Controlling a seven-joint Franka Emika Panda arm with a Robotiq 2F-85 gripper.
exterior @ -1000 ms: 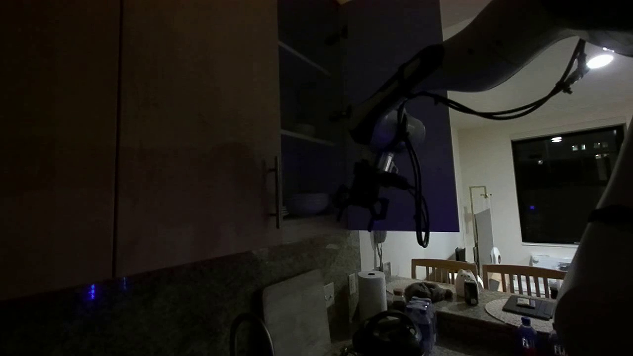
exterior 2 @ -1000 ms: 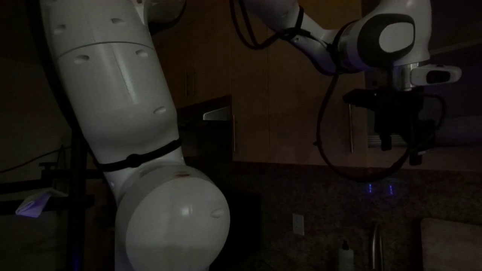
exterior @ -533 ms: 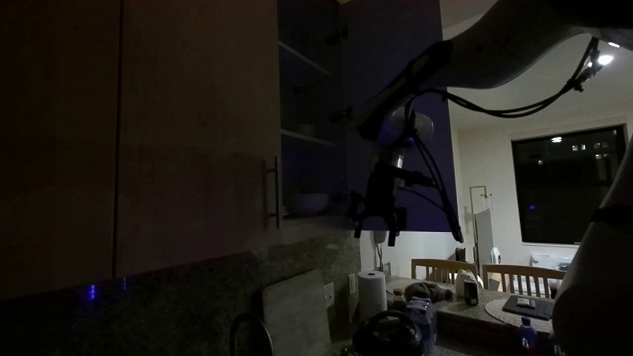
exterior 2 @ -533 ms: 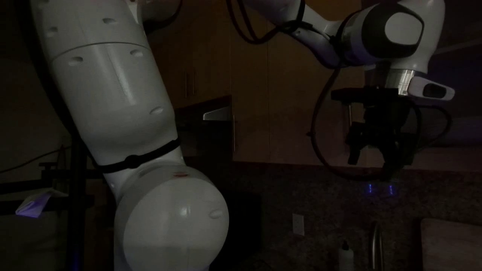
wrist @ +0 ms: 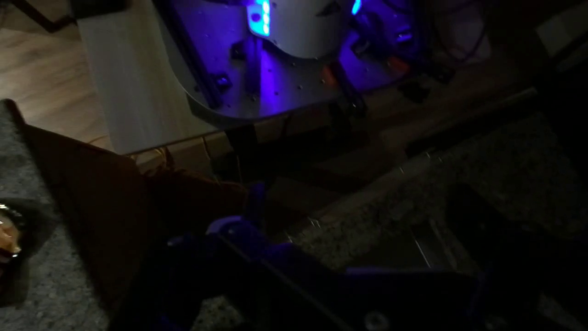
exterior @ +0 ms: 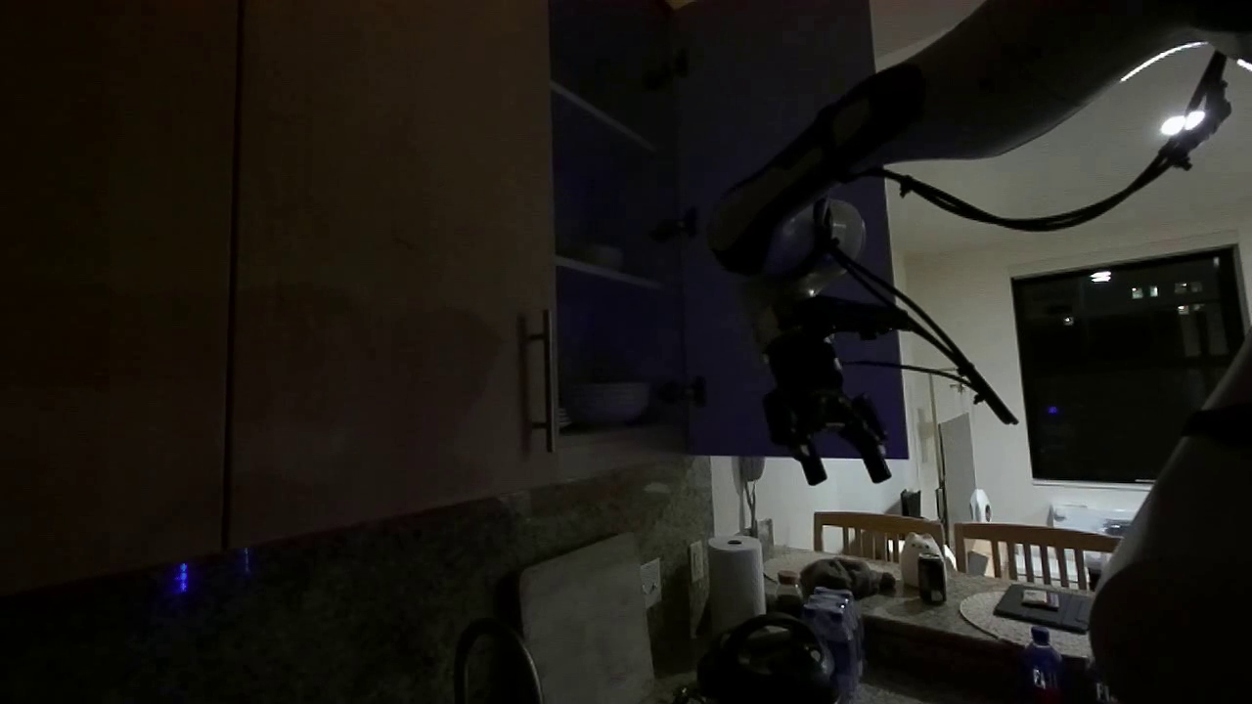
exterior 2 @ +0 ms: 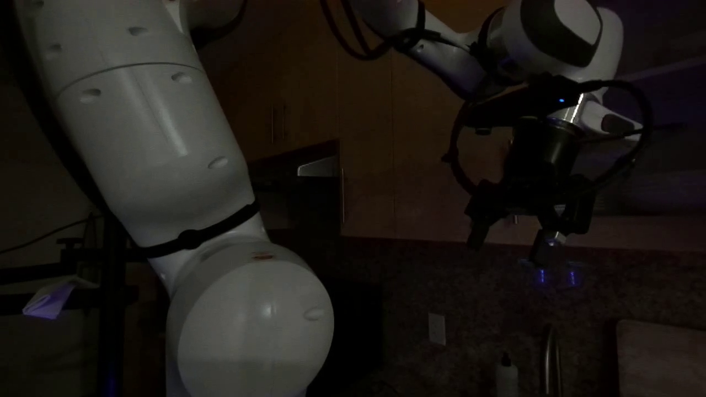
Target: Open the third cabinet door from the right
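Observation:
The third cabinet door from the right (exterior 2: 365,165) is a tall, narrow, flat beige door, shut, with a slim vertical bar handle (exterior 2: 342,194) near its lower left edge. In an exterior view it is the leftmost panel (exterior: 112,293), its handle out of frame. My gripper shows in both exterior views (exterior: 847,467) (exterior 2: 508,245), pointing down, fingers apart and empty. It is well to the right of this door, in an exterior view in front of the wider door's right end and the open cabinet. The wrist view shows dark fingers, the robot base and counter, but no cabinet door.
The wider shut door (exterior: 391,244) has a bar handle (exterior: 549,381) on its right. Right of it a door (exterior: 782,78) stands open, showing shelves and a bowl (exterior: 608,401). A range hood (exterior 2: 317,167) is at left. A cable loop hangs round the gripper. Below are a faucet (exterior 2: 550,358) and cutting board (exterior 2: 659,358).
My gripper has turned and tilted, moving away from the open cabinet: rightward in an exterior view, leftward and lower in an exterior view. The upper arm shifted too. The doors have not moved.

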